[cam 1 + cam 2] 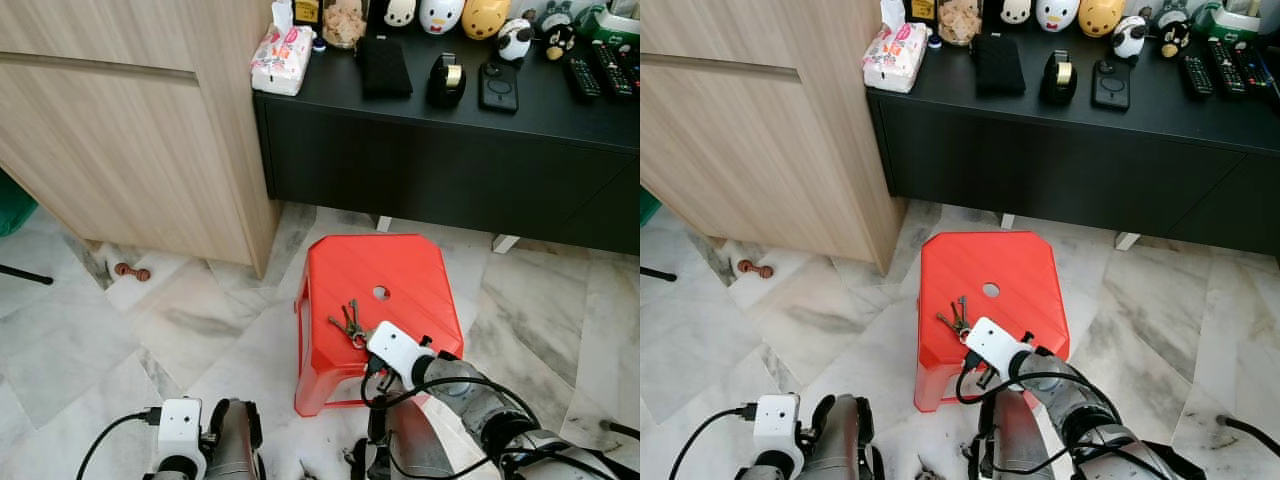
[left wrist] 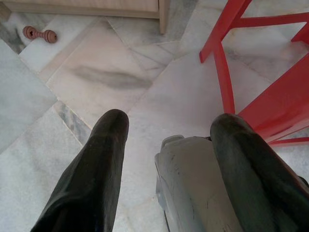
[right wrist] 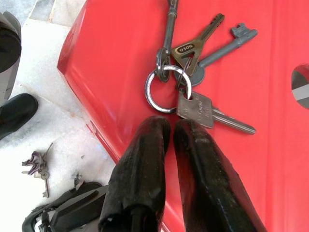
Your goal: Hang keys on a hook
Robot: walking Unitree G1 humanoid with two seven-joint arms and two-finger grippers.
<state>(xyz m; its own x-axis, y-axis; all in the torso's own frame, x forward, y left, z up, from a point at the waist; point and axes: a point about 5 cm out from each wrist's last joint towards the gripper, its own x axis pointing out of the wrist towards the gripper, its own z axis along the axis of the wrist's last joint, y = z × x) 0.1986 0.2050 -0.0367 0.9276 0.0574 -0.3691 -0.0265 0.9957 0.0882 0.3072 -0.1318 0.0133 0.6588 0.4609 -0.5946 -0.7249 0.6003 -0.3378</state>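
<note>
Keys (image 3: 193, 72) near stool (image 1: 400, 265) edge — right gripper (image 3: 169, 126) beside

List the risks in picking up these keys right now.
The right pincer is shut beside the ring, holding nothing; closing there again could miss the keys.
The keys lie near the red stool's front edge, so a nudge might slide them to the floor.
</note>
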